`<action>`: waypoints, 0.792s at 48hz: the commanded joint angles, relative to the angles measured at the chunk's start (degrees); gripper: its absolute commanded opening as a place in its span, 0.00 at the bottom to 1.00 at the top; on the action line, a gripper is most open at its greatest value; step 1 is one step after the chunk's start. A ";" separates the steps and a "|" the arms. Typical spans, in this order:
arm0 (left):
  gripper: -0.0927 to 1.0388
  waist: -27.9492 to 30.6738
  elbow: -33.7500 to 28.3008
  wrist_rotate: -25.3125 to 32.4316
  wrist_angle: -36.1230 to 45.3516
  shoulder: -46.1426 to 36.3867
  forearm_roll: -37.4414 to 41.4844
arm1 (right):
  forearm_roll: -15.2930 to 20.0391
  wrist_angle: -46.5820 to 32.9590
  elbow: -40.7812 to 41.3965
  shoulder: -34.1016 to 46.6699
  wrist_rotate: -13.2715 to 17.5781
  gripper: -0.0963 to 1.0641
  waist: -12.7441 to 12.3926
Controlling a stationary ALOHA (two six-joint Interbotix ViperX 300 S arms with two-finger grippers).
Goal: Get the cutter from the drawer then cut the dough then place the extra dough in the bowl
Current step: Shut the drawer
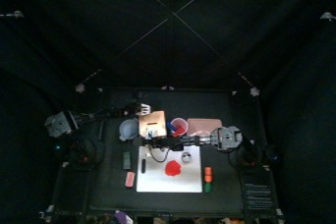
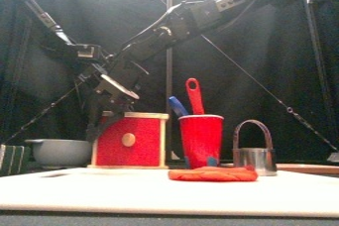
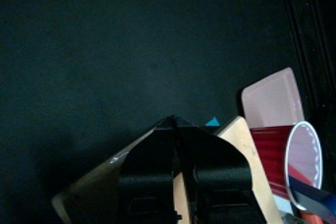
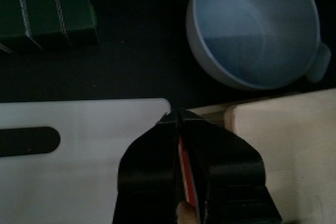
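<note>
The wooden box with its red drawer front stands behind the white cutting board. On the board lie the red dough and the metal cutter. The blue-grey bowl sits beside the box. My left gripper is shut over the box top. My right gripper is shut at the box's front corner. A thin red strip shows in the slit between its jaws. I cannot tell whether they pinch it. Both grippers hang just above the box in the front view.
A red cup with a red and a blue toy knife stands between the box and the cutter. The pink tray lies right of the cup. The dark green sushi roll lies left of the board, near the bowl.
</note>
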 commanded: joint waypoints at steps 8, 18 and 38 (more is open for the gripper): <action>0.39 -0.18 -2.46 0.09 1.14 0.70 0.79 | -0.18 0.18 -1.93 -1.23 0.09 0.47 -2.29; 0.39 -0.09 -3.34 0.09 1.23 1.23 0.79 | -0.18 0.26 -2.02 -1.23 0.09 0.47 -3.08; 0.39 0.09 -3.87 0.44 -1.23 0.62 3.08 | -0.26 -0.18 -3.16 -1.85 -0.18 0.47 -2.55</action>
